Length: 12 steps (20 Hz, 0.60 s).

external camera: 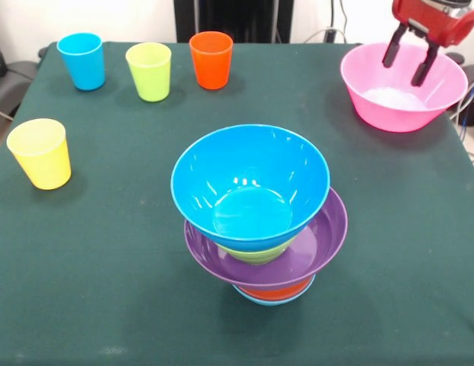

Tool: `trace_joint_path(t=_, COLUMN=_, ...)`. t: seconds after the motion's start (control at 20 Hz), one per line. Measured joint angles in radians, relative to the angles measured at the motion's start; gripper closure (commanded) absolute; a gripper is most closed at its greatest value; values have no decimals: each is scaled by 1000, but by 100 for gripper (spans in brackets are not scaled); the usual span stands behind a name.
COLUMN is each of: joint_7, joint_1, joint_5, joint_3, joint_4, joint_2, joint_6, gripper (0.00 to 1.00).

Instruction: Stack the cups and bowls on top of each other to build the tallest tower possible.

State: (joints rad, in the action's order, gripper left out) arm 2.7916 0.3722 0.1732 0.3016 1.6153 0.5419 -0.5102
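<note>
The table (84, 259) filled the frame. At centre stood the tower (259, 221): blue bowl (250, 187) on top, green, purple (328, 232), orange and light-blue bowls beneath. The pink bowl (403, 88) sat upper right, with the gripper (409, 67) above its hollow, fingers spread and empty. The yellow cup (40, 153) stood at left; blue (82, 61), green (149, 71) and orange (211, 59) cups lined the top.
</note>
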Motion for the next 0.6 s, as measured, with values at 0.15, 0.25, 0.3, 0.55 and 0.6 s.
trace_joint_path(t=0.15, joint_7=0, joint_1=0, joint_5=0, joint_3=-4, joint_4=9, joint_2=-7, joint_6=22, gripper=0)
trace_joint_path(t=0.25, joint_7=0, joint_1=-1, joint_5=0, joint_3=-4, joint_4=15, joint_2=-12, joint_6=36, gripper=0)
trace_joint_path(t=0.3, joint_7=0, joint_1=-2, joint_5=0, joint_3=-4, joint_4=17, joint_2=-14, joint_6=37, gripper=0)
trace_joint_path(t=0.55, joint_7=0, joint_1=-27, joint_5=0, joint_3=-6, joint_4=30, joint_2=-15, joint_6=37, gripper=0)
trace_joint_path(t=0.6, joint_7=0, joint_1=-38, joint_5=-4, joint_3=-6, joint_4=35, joint_2=-12, joint_6=37, gripper=0)
